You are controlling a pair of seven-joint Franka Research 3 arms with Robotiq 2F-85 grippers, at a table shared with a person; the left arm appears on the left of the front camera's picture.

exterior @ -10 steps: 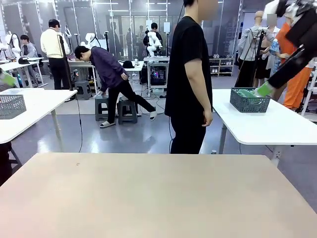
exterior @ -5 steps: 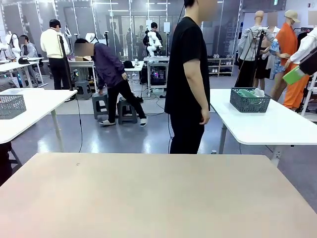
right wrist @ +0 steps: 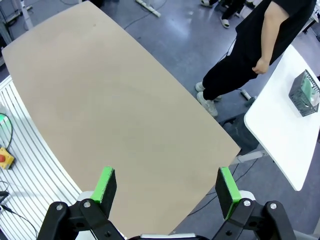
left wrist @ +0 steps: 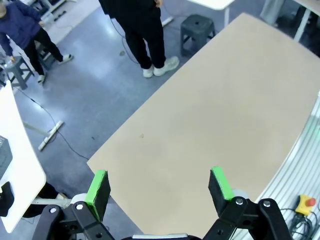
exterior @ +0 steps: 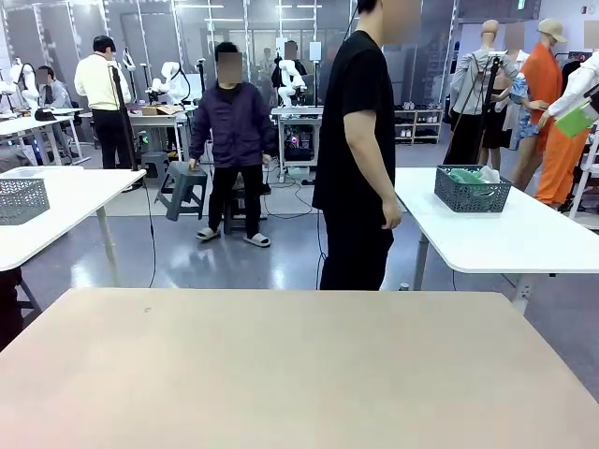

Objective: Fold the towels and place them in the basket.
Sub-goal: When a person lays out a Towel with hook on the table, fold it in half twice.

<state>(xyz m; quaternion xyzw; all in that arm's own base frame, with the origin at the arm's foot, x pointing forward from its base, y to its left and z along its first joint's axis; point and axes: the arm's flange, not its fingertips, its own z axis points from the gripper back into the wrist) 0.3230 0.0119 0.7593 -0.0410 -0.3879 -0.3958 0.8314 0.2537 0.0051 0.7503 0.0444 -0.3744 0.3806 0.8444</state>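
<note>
1. Counter point(exterior: 299, 374): tan surface with no towel on it.
2. Person point(exterior: 360, 140): stands side-on at the far edge, arms down, between the counter and the white table point(exterior: 524, 238).
3. Right arm point(exterior: 580, 86): over the last second it has swung up and off toward the front view's right edge, uncovering the basket point(exterior: 473, 194). Judgement: both arms are parked high, folding has not begun, and the towels must first be laid on the counter.
4. Basket: dark grey mesh, on the white table beyond the person, well apart from both hands. It holds green and pale cloth; whether any is a towel cannot be told.
5. Left hand point(left wrist: 159, 185): fingers apart, gripping nothing, high above the counter.
6. Right hand point(right wrist: 167, 184): fingers apart, gripping nothing, equally high.
</note>
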